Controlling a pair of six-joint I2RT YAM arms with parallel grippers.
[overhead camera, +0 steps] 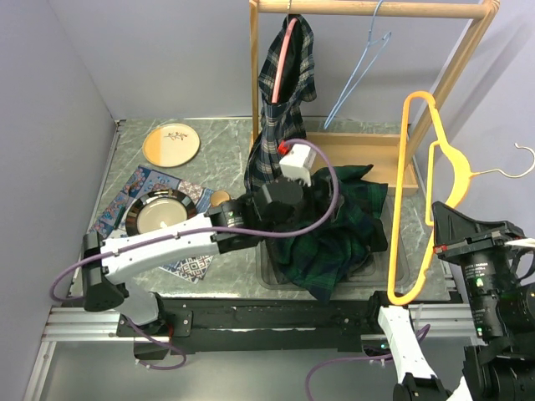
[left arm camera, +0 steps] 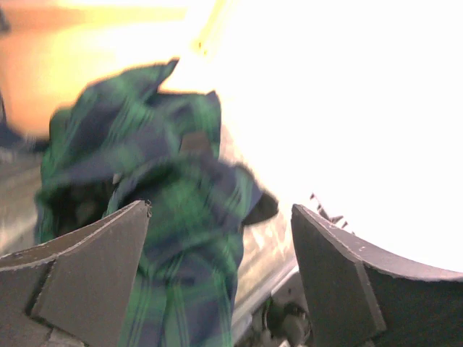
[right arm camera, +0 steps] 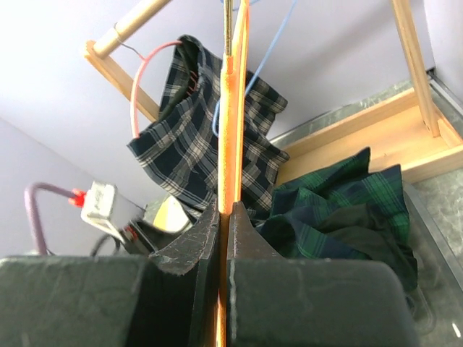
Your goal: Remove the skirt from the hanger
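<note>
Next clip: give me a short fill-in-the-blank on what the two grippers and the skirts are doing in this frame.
1. The right gripper is ____ on the orange hanger.
2. The left gripper has its jaws ____ over the green skirt, which lies in a heap off the hanger.
3. A checked skirt hangs from the ____ rack on a pink hanger.

Missing words: shut; open; wooden
</note>
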